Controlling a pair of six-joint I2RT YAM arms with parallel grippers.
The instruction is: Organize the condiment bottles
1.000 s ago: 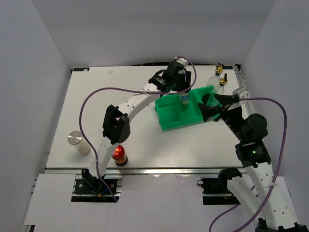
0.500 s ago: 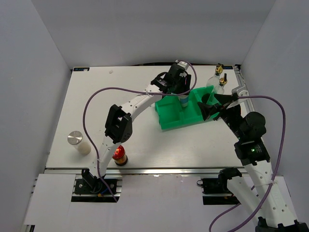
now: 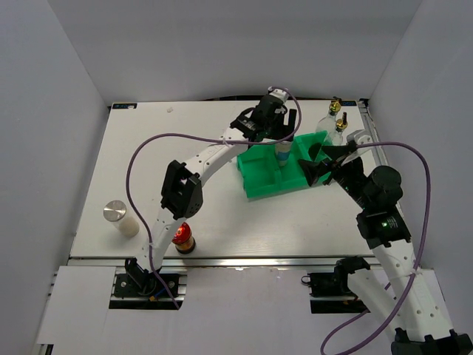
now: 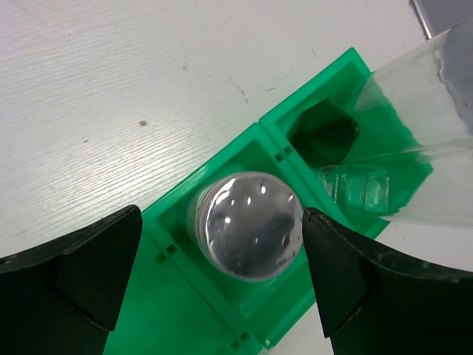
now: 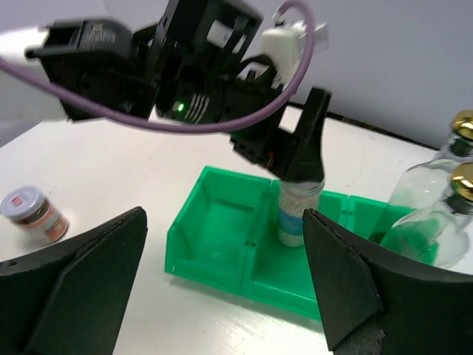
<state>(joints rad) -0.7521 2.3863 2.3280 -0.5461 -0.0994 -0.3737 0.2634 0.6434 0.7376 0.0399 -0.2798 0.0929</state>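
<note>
A silver-lidded shaker [image 3: 283, 154] stands upright in the middle compartment of the green tray [image 3: 260, 186]. My left gripper [image 3: 280, 132] hangs just above it, open. In the left wrist view its fingers flank the shiny lid [image 4: 247, 225] without touching it. The right wrist view shows the shaker [image 5: 299, 214] under that gripper. My right gripper [image 3: 319, 163] is open and holds nothing, at the tray's right end. Two clear glass bottles with gold tops [image 3: 334, 117] stand in the tray's right compartment. A second shaker [image 3: 118, 217] and a small jar with a red-marked lid [image 3: 182, 238] stand at the near left.
The tray's left compartment [image 5: 222, 222] holds nothing. A dark shape [image 4: 321, 133] lies over the right compartment. The glass bottles [image 5: 436, 214] stand in the tray's right end. White walls enclose the table on three sides.
My left gripper has opened and let go of the shaker, which stays standing in the middle compartment. The right arm has shifted slightly.
</note>
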